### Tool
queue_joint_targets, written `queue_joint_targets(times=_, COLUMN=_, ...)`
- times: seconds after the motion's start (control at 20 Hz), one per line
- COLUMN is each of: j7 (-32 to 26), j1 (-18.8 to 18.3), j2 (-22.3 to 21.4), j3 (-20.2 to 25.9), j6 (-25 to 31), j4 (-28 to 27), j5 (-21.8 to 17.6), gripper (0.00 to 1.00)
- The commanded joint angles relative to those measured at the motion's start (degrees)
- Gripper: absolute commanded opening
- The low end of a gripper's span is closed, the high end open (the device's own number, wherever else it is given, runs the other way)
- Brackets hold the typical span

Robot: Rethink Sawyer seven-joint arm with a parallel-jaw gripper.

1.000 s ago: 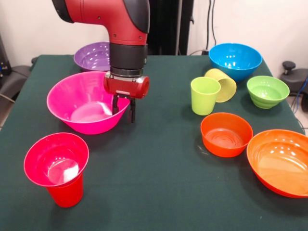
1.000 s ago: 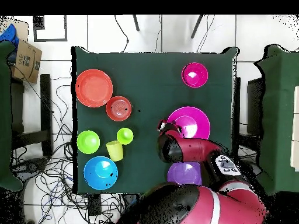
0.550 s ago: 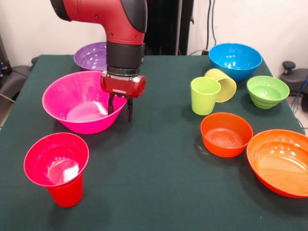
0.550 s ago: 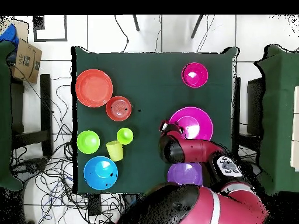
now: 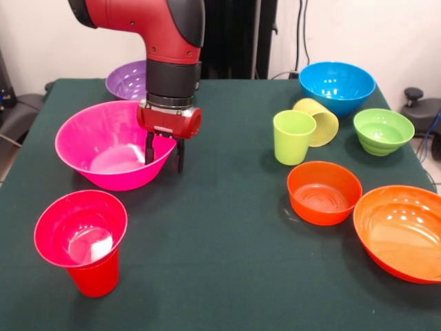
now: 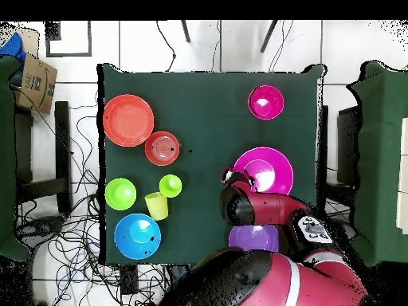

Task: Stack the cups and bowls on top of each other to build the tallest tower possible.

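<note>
My gripper point(image 5: 165, 156) is open at the right rim of the large pink bowl point(image 5: 103, 148), one finger inside and one outside; the overhead view shows the gripper point(image 6: 232, 175) at the left rim of that bowl point(image 6: 269, 166). Just behind it sits the purple bowl point(image 5: 127, 79). A red cup point(image 5: 83, 238) stands upright near the front left. To the right are an upright lime green cup point(image 5: 293, 136), a pale yellow cup point(image 5: 318, 121) on its side, a blue bowl point(image 5: 337, 86), a ribbed green bowl point(image 5: 383, 129), a small orange bowl point(image 5: 324, 192) and a large orange bowl point(image 5: 403, 231). Nothing is stacked.
The dark green table point(image 5: 220, 255) carries everything. My arm covers part of the purple bowl point(image 6: 253, 237) from above. Cables and a cardboard box point(image 6: 36, 80) lie on the floor beside the table.
In the front view the gripper has moved left and slightly back, and the pink bowl has shifted left with it. Nothing else has moved.
</note>
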Motion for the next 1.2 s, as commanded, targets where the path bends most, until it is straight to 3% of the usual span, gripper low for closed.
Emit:
queue_joint_targets(times=0.05, j7=6.1, j1=0.5, j2=0.8, j3=2.5, j6=0.5, j4=-3.3, j5=2.2, gripper=1.00)
queue_joint_targets(times=1.2, j7=5.2, j1=0.8, j2=-1.6, j3=2.7, j6=2.1, j4=-2.5, j5=1.7, gripper=1.00)
